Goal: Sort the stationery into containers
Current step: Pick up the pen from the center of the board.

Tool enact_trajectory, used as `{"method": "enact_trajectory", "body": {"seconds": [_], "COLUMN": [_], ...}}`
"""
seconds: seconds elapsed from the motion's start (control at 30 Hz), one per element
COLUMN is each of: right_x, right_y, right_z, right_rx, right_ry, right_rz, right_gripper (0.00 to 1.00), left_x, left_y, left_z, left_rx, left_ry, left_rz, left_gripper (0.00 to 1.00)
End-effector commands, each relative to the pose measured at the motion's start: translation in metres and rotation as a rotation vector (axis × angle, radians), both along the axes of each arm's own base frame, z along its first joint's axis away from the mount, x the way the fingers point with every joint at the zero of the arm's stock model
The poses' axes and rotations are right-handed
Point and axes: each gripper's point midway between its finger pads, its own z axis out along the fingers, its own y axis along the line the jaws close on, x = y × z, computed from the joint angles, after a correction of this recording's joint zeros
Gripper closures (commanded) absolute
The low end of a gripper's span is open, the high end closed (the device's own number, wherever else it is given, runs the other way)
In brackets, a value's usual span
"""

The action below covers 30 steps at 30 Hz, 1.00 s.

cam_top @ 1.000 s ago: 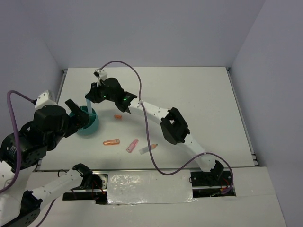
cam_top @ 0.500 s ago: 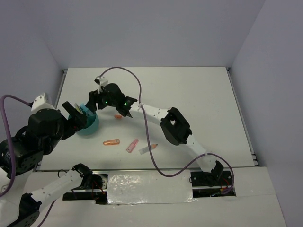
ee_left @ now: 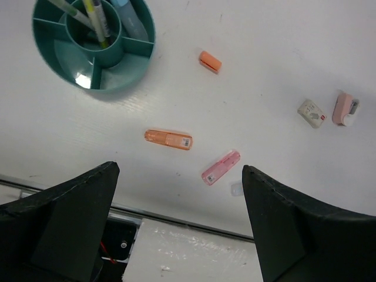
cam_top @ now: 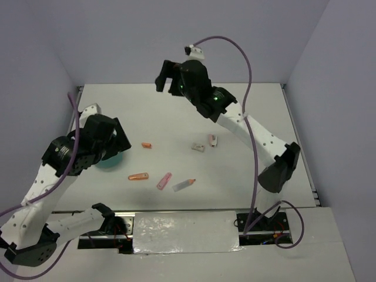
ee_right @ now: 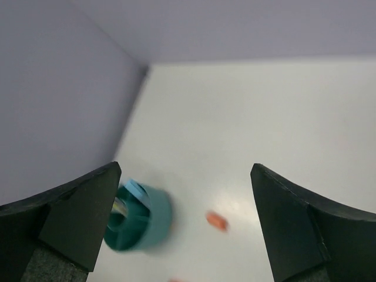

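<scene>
Both left gripper [ee_left: 179,166] and right gripper [ee_right: 185,165] gape empty; left wrist shows pens [ee_left: 96,20] in bowl [ee_left: 125,77] (arm-covered overhead).

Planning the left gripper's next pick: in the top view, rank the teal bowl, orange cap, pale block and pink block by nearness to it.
From the left gripper:
1. Teal bowl, just beneath it, far left.
2. Orange cap, to its right.
3. Pale block, mid-table.
4. Pink block, just past the pale one, rightmost.

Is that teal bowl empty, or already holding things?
Partly filled: the round teal plastic bowl holds thin pens in its centre cup and a light-blue marker in one outer compartment.
</scene>
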Motion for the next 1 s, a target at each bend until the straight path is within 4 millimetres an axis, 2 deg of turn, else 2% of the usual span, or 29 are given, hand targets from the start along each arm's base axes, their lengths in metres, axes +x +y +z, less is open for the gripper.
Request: {"method": "enact_trajectory", "body": {"seconds": [0.0,0.03,0.07,0.1,0.13,0.23,0.27,0.3,0.33,0.43,0.5,0.57,0.63,0.7,0.77,0.87,0.97], "right_x": [-0.050,-0.061,-0.087,-0.101,-0.118,-0.149,-0.163,-0.173,-0.182,-0.206,-0.215,-0.221,-0.230,-0.239,-0.246,-0.246,-0.243], "right_y": [-0.071,-0.083,-0.098,-0.105,-0.128,-0.133,-0.134,-0.131,-0.134,-0.115,-0.097,-0.089,-0.083,-0.073,-0.064,-0.063,-0.059], "right_z": [-0.141,-0.156,-0.179,-0.188,-0.202,-0.223,-0.239,-0.244,-0.257,-0.275,-0.280,-0.285,-0.301,-0.311,-0.324,-0.328,-0.333], "right_rx": [-0.327,-0.338,-0.352,-0.367,-0.425,-0.359,-0.345,-0.334,-0.344,-0.302,-0.280,-0.271,-0.298,-0.279,-0.263,-0.244,-0.236], "right_ry": [0.427,0.488,0.588,0.615,0.627,0.701,0.770,0.796,0.829,0.882,0.879,0.918,0.964,1.024,1.043,1.015,1.016], "right_rz": [-0.250,-0.292,-0.342,-0.373,-0.446,-0.527,-0.537,-0.530,-0.536,-0.497,-0.468,-0.471,-0.475,-0.456,-0.451,-0.498,-0.525], "right_gripper": [0.00,0.00,0.00,0.00,0.00,0.00,0.01,0.03,0.04,0.09,0.13,0.15,0.19,0.25,0.27,0.34,0.35], "left_x": [0.020,0.025,0.028,0.034,0.038,0.051,0.054,0.057,0.064,0.077,0.082,0.084,0.082,0.083,0.078,0.072,0.065], "left_y": [-0.016,-0.017,-0.018,-0.019,-0.020,-0.021,-0.020,-0.019,-0.017,-0.022,-0.026,-0.029,-0.030,-0.042,-0.055,-0.056,-0.054], "left_z": [0.005,0.002,0.002,0.000,0.002,-0.003,-0.002,-0.006,-0.012,-0.025,-0.026,-0.030,-0.035,-0.041,-0.047,-0.055,-0.058], "left_rx": [-0.017,-0.003,0.005,0.023,0.025,0.044,0.048,0.058,0.063,0.044,0.038,0.029,0.023,-0.008,-0.043,-0.038,-0.027], "left_ry": [-0.050,-0.036,-0.036,-0.032,-0.033,-0.008,-0.002,0.019,0.049,0.092,0.080,0.075,0.082,0.085,0.113,0.136,0.132], "left_rz": [-0.051,-0.048,-0.046,-0.044,-0.038,-0.015,-0.002,0.007,0.019,-0.006,-0.030,-0.048,-0.061,-0.142,-0.214,-0.252,-0.278], "left_gripper": [0.01,0.01,0.01,0.01,0.01,0.01,0.01,0.01,0.01,0.01,0.01,0.01,0.01,0.01,0.01,0.01,0.01]}}
